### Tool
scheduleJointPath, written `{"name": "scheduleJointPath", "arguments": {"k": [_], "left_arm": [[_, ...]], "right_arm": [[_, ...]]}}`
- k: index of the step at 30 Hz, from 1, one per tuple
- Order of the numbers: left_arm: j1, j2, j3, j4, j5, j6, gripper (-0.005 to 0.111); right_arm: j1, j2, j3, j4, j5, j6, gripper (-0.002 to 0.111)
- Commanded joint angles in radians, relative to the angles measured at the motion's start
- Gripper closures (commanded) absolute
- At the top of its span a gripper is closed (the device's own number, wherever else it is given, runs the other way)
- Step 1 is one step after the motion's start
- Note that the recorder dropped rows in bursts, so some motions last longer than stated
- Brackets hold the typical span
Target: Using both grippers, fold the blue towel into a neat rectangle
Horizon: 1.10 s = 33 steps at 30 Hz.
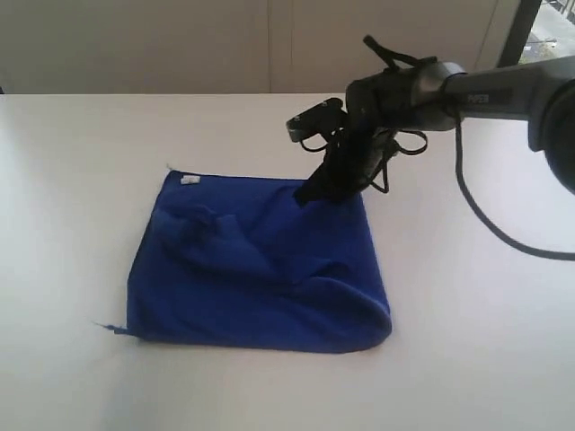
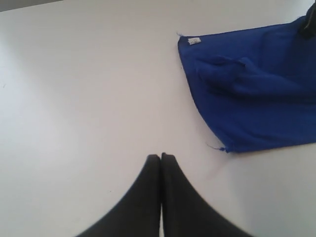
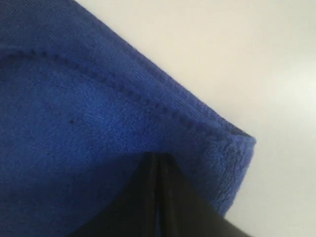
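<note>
We see the blue towel point(image 1: 260, 269) lying on the white table point(image 1: 72, 180). It looks partly folded but far from neat, with a rumpled ridge across its middle and a soft, rounded fold along one edge. The right gripper point(image 1: 328, 190) stands on the corner diagonally opposite the towel's loose thread point(image 1: 110, 327), at the other end of the edge that carries the small white label point(image 1: 190, 180). Its fingers are pressed together, and in its wrist view they seem to pinch only a thin bite of cloth just inside the stitched hem. The left gripper point(image 2: 161, 157) is closed tight on nothing. It hovers over bare table well apart from the towel, off the side that runs from the label to the thread. We judge the main risk to be that shallow bite: if the arm lifts or pulls quickly, the hem could slip out, or only the top layer could come up and the layers would part. With one corner held and the other gripper away from the towel, a pull would likely drag and twist the cloth, pressing the ridge into a crooked crease.
</note>
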Motion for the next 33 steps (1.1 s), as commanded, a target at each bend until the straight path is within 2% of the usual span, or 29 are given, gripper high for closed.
{"name": "scheduleJointPath", "arguments": {"k": [1,4,10,18,24,28,33], "left_arm": [[0.001,-0.009,0.005,-0.015,0.007,-0.004,0.107],[0.001,-0.009,0.005,-0.015,0.007,-0.004,0.107],[0.001,-0.009,0.005,-0.015,0.007,-0.004,0.107],[0.001,-0.009,0.005,-0.015,0.005,-0.004,0.107],[0.001,-0.009,0.005,-0.015,0.005,-0.004,0.107],[0.001,-0.009,0.005,-0.015,0.005,-0.004,0.107],[0.001,-0.009,0.005,-0.015,0.005,-0.004,0.107]], "right_arm": [[-0.055,0.021,0.01,-0.04,0.196,0.097,0.108],[-0.074,0.021,0.01,-0.043,0.328,0.16,0.108],[-0.077,0.015,0.01,-0.043,0.563,0.16,0.108],[-0.071,-0.065,0.031,-0.037,0.563,0.15,0.108],[-0.028,-0.183,0.031,0.002,0.557,-0.029,0.108],[0.023,-0.219,0.031,0.115,0.473,-0.199,0.108],[0.094,-0.208,0.043,0.192,0.336,-0.3,0.108]]}}
